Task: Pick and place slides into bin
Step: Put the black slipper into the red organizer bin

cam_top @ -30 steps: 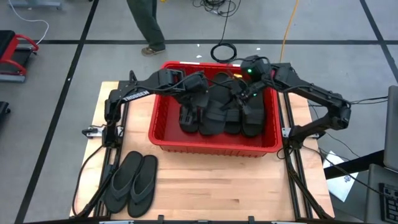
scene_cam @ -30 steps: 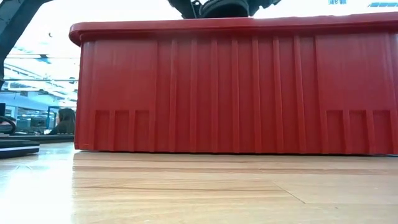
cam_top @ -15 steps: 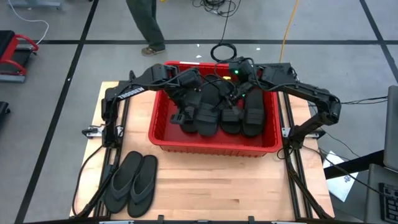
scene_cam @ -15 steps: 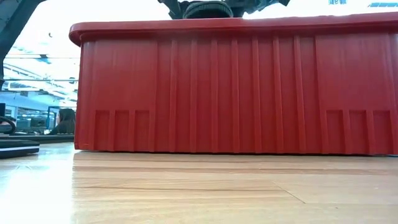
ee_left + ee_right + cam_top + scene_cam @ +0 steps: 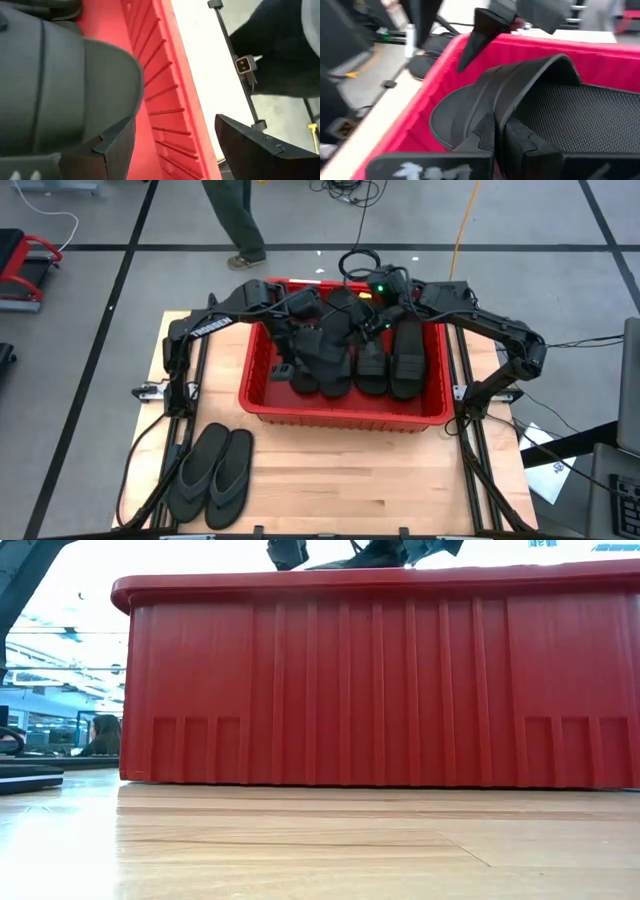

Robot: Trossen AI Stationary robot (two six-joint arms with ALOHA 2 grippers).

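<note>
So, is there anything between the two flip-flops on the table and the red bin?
Nothing visible. The flip-flops lie on bare table in front of the bin; only its front wall must be cleared. Both grippers are over the bin.

overall: bright, even indoor light, soft shadows only
high view: sharp; small white glare spot on floor beyond the bin [image 5: 345, 412]
low view: sky-white backlight above the rim blown out; table [image 5: 300, 840] sheen, near edge soft
left wrist: close sandal [image 5: 55, 85] defocused, pale tabletop overexposed
right wrist: motion blur, red oversaturated to pink
</note>
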